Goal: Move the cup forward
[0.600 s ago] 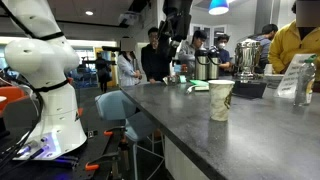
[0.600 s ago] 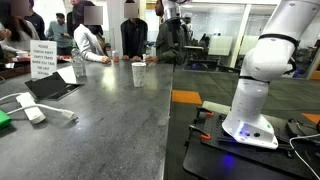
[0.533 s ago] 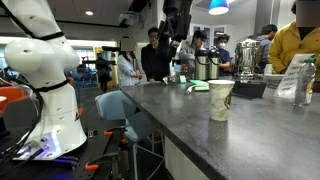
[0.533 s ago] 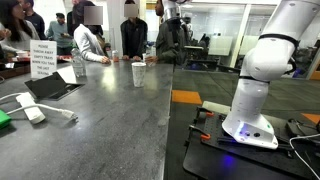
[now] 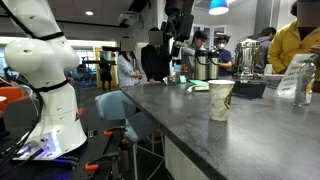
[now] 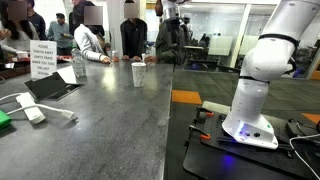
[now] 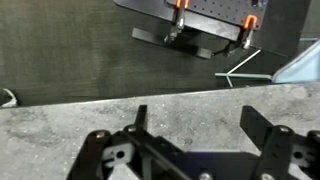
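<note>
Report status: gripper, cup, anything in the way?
Gripper open, empty, raised away from cup. Cup upright on counter, untouched. Clear container nearby, not touching it.

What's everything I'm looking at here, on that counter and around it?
cup: one, cream with dark logo, upright on the counter.
counter: one, dark grey, long.
coffee dispensers: at least two, silver, counter's far end.
clear plastic container: one, transparent, beyond the cup.
sign: one, white, standing on the counter.
cable: one, white, lying on the counter.
people: several, gathered at the far end.
robot arm: one, white, beside the counter.
fingers: two, black, open, holding nothing.
</note>
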You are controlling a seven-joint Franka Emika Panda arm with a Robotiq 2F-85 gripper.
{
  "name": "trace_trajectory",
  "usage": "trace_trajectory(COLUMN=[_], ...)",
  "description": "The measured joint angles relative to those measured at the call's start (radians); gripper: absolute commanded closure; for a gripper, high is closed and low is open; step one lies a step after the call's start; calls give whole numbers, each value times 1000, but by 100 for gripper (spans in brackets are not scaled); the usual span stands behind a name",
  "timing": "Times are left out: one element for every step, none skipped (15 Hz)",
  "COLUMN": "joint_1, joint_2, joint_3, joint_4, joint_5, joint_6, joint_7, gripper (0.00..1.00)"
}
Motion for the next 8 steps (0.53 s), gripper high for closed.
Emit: trace_trajectory(joint_1=[1, 4, 8, 15, 22, 29, 33, 36], joint_2=[8, 23, 43, 69, 100, 136, 175, 215], joint_3=[12, 29, 49, 69, 90, 110, 130, 149], joint_4=[1, 2, 6, 12, 23, 40, 63, 89], joint_5=[1, 4, 6, 7, 10, 12, 13, 13], joint_6=[32, 74, 120, 169, 216, 257, 290, 315], joint_7=[0, 1, 4, 5, 5, 5, 6, 7], gripper=[0, 0, 0, 0, 0, 0, 0, 0])
